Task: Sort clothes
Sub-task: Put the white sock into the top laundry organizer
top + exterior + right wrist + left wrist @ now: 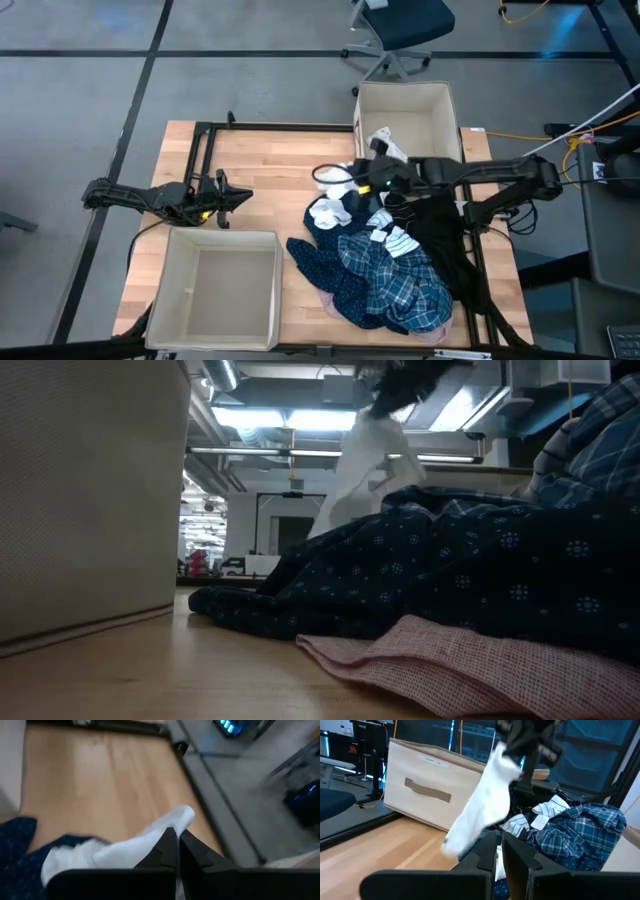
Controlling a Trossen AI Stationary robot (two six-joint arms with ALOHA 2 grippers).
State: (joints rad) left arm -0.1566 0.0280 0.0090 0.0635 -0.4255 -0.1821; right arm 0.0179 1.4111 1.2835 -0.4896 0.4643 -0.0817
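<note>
Above the heap of clothes at the table's right-centre, your right gripper (176, 840) has its fingers pinched on a limp white cloth garment (485, 800) — it hangs clear of the wooden table (265, 165), just beside the beige fabric box (408, 110) at the far edge. Below lie the navy white-dotted garment (450, 575), blue plaid shirt (400, 285) and pale pink piece (480, 665). Your left gripper (238, 197) waits, fingers pressed together, beside the near beige box (215, 290).

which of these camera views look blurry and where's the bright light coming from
Right wrist view: soft all over, the white garment in the right gripper smeared. Left wrist view: the hanging white garment is motion-blurred. Low view: bright ceiling lights behind, the hanging white garment soft. High view: evenly lit, sharp.
</note>
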